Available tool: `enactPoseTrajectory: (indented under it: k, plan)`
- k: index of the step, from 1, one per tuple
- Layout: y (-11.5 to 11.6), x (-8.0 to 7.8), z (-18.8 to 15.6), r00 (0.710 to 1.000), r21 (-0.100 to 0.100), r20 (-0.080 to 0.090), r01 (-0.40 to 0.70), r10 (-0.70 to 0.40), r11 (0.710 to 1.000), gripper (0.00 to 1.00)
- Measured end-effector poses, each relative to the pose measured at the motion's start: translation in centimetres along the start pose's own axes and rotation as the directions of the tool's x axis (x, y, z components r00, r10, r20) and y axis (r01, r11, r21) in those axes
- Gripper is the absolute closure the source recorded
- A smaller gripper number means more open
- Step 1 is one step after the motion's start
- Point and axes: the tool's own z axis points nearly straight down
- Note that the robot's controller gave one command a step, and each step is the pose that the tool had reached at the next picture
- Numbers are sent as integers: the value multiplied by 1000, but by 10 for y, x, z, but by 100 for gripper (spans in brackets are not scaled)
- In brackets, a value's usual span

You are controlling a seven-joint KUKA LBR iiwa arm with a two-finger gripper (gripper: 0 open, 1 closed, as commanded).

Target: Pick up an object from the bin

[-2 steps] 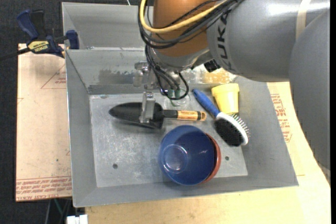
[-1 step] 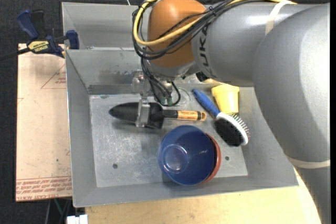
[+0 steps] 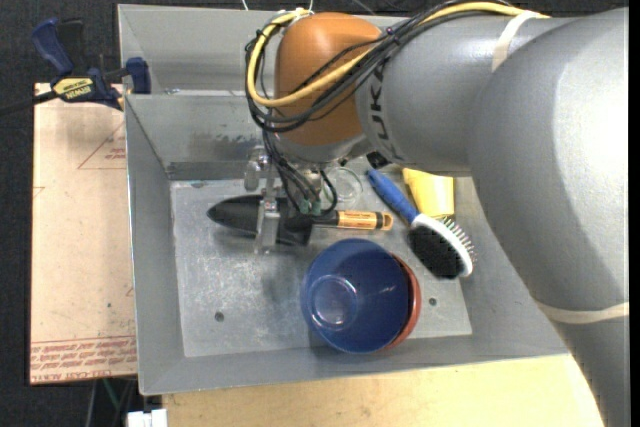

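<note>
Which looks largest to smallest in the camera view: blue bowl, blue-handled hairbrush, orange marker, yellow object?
1. blue bowl
2. blue-handled hairbrush
3. orange marker, thin and short
Unranked: yellow object. The arm covers part of it, so its full extent can't be judged.

Grey bin (image 3: 220, 307) floor: blue bowl (image 3: 355, 300), hairbrush (image 3: 438, 247), yellow block (image 3: 432, 191), orange pen (image 3: 362, 219), black object (image 3: 230, 212).

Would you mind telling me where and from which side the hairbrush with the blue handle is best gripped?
I would grip the hairbrush by its blue handle, coming straight down from above and closing across its narrow width. The handle lies flat and slim, running diagonally, while the black head is wide, bristled, and close beside the blue bowl.
</note>
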Motion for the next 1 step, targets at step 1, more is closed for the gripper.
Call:
enactPoseTrajectory:
  k: [1]
  plan:
    - [10, -20, 53, 998, 1, -4, -55, 55, 998, 100]
